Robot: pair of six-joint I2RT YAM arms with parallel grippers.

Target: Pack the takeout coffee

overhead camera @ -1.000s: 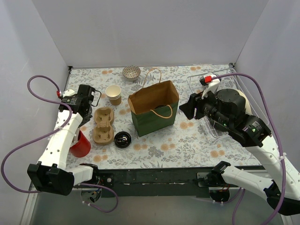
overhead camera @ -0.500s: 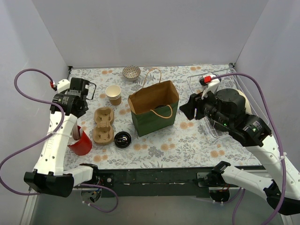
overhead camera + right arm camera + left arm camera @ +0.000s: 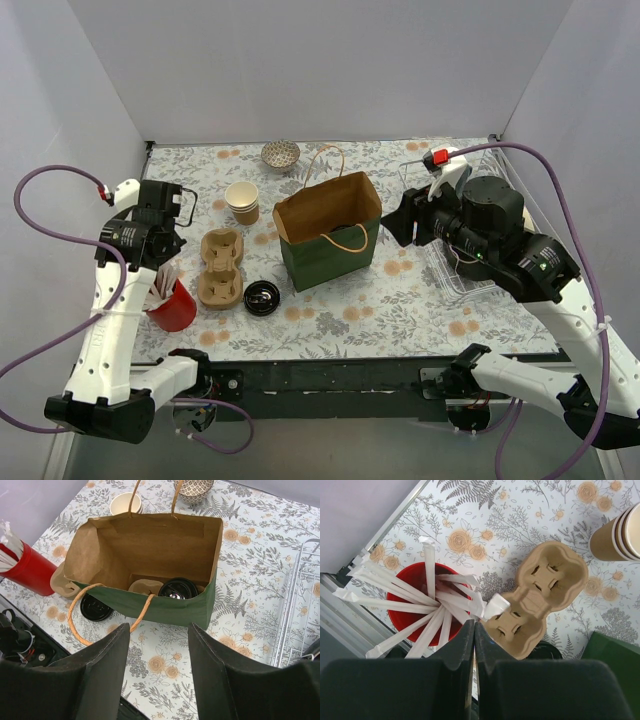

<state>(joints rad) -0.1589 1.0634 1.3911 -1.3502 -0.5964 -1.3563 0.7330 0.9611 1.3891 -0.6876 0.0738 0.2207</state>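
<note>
The takeout coffee (image 3: 178, 588) stands inside the green paper bag (image 3: 165, 609), low against its near wall. Only its black lid shows, beside a tan cardboard piece (image 3: 145, 586). In the top view the bag (image 3: 330, 250) is upright at the table's middle, mouth open. My right gripper (image 3: 397, 227) hovers just right of the bag, open and empty (image 3: 159, 645). My left gripper (image 3: 160, 262) hangs high over the red cup of wrapped straws (image 3: 172, 305). In the left wrist view its jaws are pressed together (image 3: 474, 625) with nothing seen between them.
A cardboard cup carrier (image 3: 221, 266) lies left of the bag, with a spare black lid (image 3: 262, 297) near it and stacked paper cups (image 3: 242, 202) behind. A patterned bowl (image 3: 281, 154) sits at the back. A wire rack (image 3: 455, 270) lies at the right.
My left arm swung away from the carrier, left and toward the near edge, over the red cup, jaws closing fully. The right gripper shifted slightly farther back beside the bag.
</note>
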